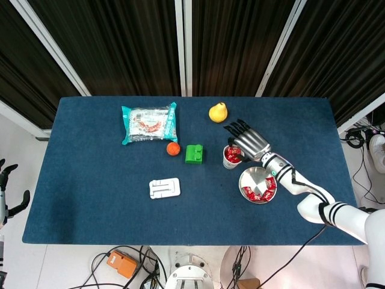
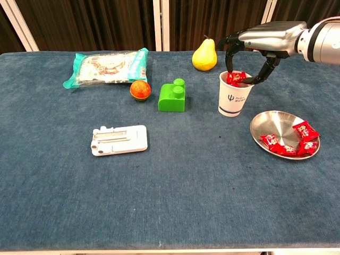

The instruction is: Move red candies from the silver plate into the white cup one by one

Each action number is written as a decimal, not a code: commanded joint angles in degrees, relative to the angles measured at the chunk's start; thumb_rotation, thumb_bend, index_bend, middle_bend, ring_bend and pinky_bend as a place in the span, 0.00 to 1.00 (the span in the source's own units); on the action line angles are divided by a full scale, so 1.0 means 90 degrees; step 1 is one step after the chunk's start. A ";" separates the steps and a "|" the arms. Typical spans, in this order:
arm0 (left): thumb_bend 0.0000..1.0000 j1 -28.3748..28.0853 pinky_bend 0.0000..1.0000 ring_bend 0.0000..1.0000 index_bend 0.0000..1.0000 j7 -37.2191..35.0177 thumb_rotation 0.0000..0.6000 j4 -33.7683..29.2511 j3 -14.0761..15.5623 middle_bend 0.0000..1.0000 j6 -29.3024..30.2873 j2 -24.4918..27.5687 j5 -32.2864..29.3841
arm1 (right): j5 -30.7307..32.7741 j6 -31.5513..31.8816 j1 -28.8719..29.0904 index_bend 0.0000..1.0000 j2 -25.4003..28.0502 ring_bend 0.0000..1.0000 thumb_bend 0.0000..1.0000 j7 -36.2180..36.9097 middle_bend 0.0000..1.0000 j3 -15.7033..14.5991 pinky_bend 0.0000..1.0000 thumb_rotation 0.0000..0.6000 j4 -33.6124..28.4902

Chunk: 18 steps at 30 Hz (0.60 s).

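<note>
The white cup (image 2: 234,98) (image 1: 231,158) stands right of centre with red candies (image 2: 235,78) inside it. My right hand (image 2: 268,37) (image 1: 249,143) hovers just above the cup's rim. Its fingers and thumb are spread on either side of the opening and hold nothing. The silver plate (image 2: 276,123) (image 1: 255,176) lies to the right of the cup and carries several red candies (image 2: 289,143). My left hand (image 1: 9,192) hangs off the table's far left edge, fingers apart and empty.
A yellow pear (image 2: 204,54) stands behind the cup. A green block (image 2: 172,95) and an orange ball (image 2: 140,89) sit to the cup's left. Further left are a snack bag (image 2: 106,66) and a white holder (image 2: 118,139).
</note>
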 commanded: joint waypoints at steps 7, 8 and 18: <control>0.35 -0.0004 0.00 0.00 0.17 0.0007 1.00 0.0009 -0.0002 0.00 -0.0010 0.0000 -0.0013 | 0.0029 0.0464 -0.0127 0.35 0.0242 0.02 0.41 0.0077 0.11 0.0160 0.00 1.00 -0.0214; 0.35 -0.0006 0.00 0.00 0.17 0.0005 1.00 0.0009 -0.0003 0.00 -0.0013 0.0000 -0.0016 | 0.0051 0.0546 -0.0159 0.35 0.0320 0.02 0.41 0.0081 0.11 0.0200 0.00 1.00 -0.0262; 0.35 -0.0008 0.00 0.00 0.17 0.0060 1.00 0.0006 0.0015 0.00 0.0000 -0.0018 0.0009 | 0.0364 0.2215 -0.1487 0.23 0.2004 0.02 0.41 -0.0013 0.11 0.0298 0.00 1.00 -0.2020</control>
